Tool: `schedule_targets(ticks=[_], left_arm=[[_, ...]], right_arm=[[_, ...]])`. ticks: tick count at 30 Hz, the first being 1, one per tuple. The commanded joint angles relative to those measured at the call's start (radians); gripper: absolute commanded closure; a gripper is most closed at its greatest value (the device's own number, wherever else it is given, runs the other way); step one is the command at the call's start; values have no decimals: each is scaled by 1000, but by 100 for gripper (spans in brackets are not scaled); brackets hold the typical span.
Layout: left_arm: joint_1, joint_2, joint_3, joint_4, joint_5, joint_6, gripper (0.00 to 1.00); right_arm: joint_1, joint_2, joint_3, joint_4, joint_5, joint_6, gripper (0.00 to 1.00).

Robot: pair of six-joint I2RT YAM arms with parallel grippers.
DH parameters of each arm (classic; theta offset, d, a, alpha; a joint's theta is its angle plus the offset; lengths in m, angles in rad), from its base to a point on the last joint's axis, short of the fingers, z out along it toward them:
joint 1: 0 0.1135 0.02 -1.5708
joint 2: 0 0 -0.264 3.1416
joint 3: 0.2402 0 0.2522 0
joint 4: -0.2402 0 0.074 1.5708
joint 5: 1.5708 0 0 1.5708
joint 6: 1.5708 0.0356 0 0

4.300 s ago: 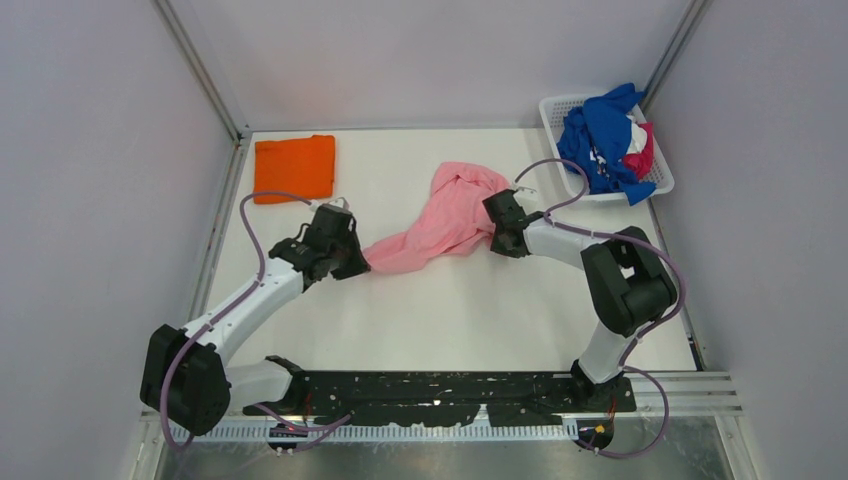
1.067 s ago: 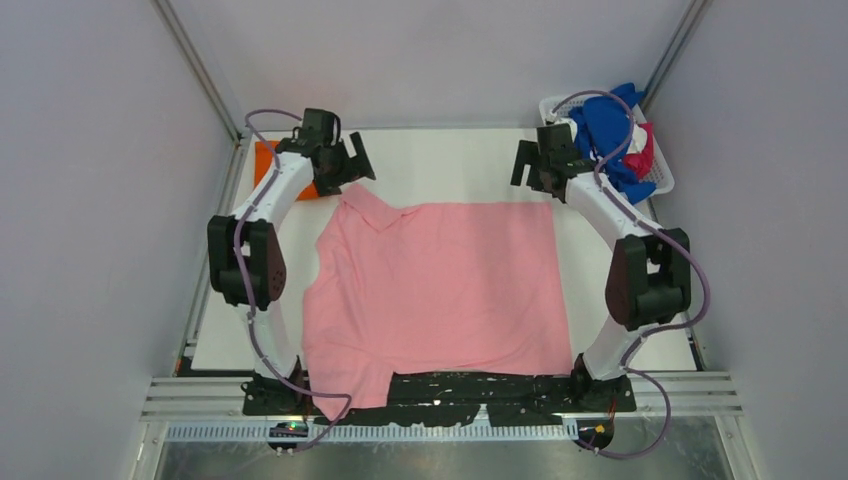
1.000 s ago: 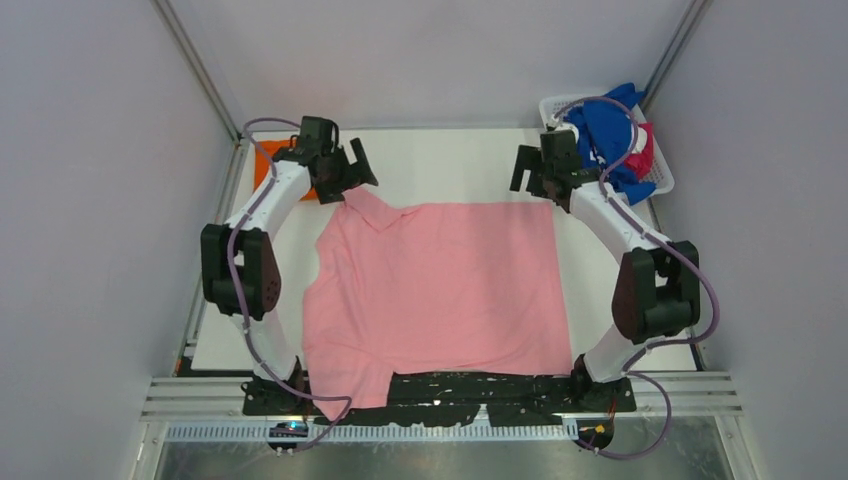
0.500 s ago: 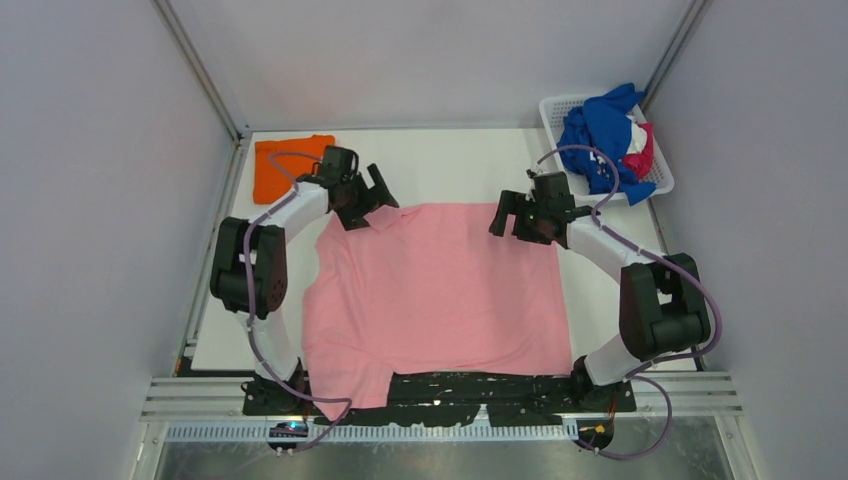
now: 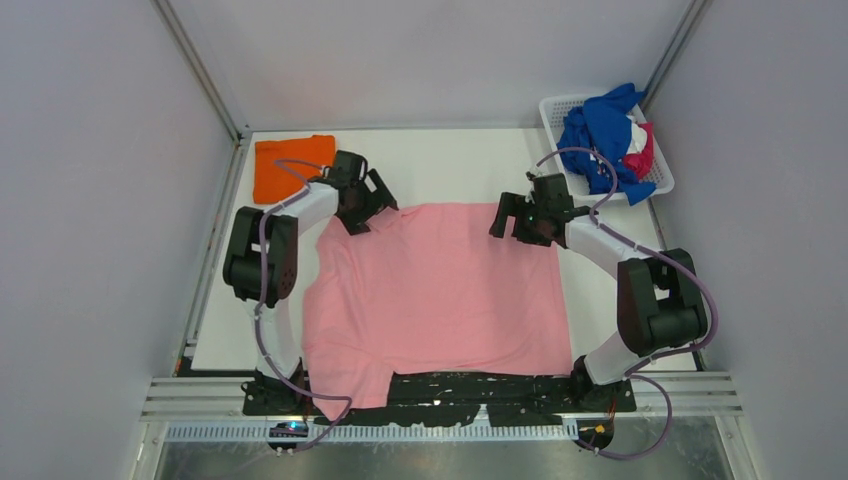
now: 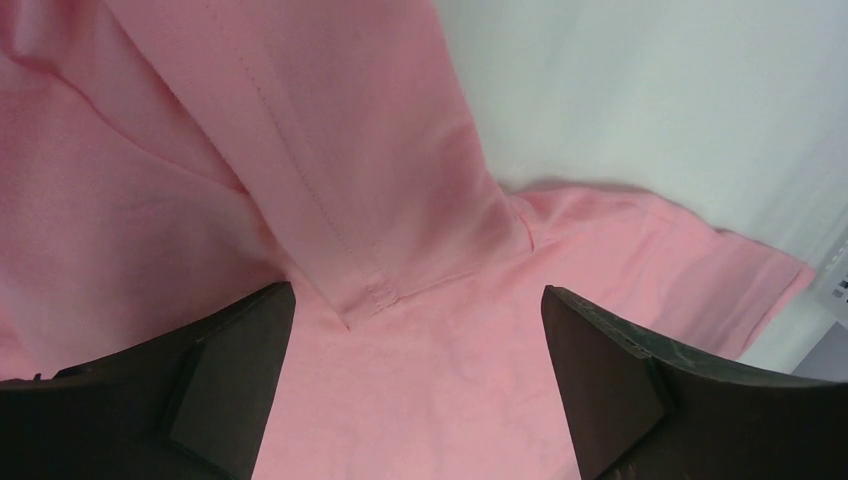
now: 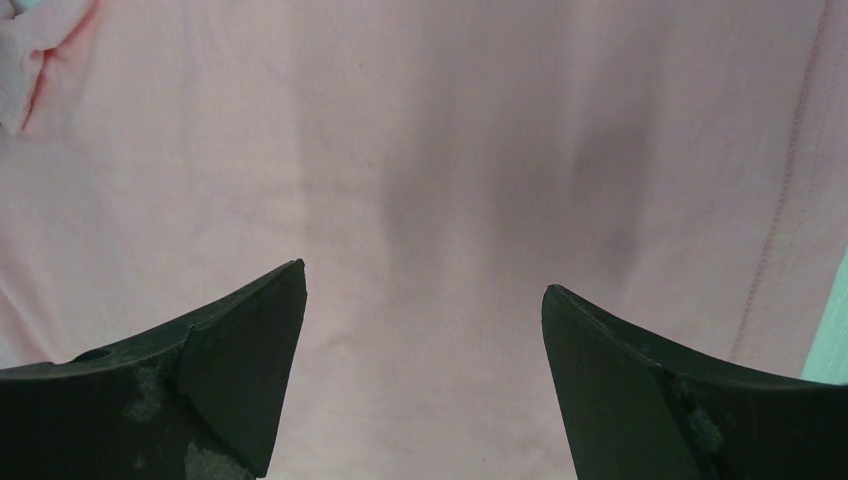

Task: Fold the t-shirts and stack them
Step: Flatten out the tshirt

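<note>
Left gripper (image 5: 370, 207) and right gripper (image 5: 497, 217) are hovering wide open, empty, over the pink t-shirt's (image 5: 440, 290) upper corners.
It is lying flat mid-frame, one sleeve pointing lower left; I'm seeing the upper-right basket (image 5: 556, 112) holding a blue tee (image 5: 595, 135), a magenta tee (image 5: 643, 152) and a white tee (image 5: 634, 128).

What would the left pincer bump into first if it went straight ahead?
Most likely the pink t-shirt: the open left pincer points at a folded-over part of it, with nothing in between. How close it is cannot be told.
</note>
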Motion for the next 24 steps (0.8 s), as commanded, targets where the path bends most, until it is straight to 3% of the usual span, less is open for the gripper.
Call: schedule_targets(ticks=[1,12,16,20,24], left_arm=[[-12,27,48,59,-59,-46,3],[-18,77,113,106,-54,-84,18],[-28,92,145,108,-67,-84,30],[-31,97,149,108,-89,-88,50],[-31,111,165,107,-96,-81,63]], right_arm=[[1,0,14,17,10,-9,5],[-1,16,28,-5,26,-27,4],[-1,26,33,-8,28,-29,5],[0,34,38,-8,28,-32,5],[-1,37,44,-16,35,-40,5]])
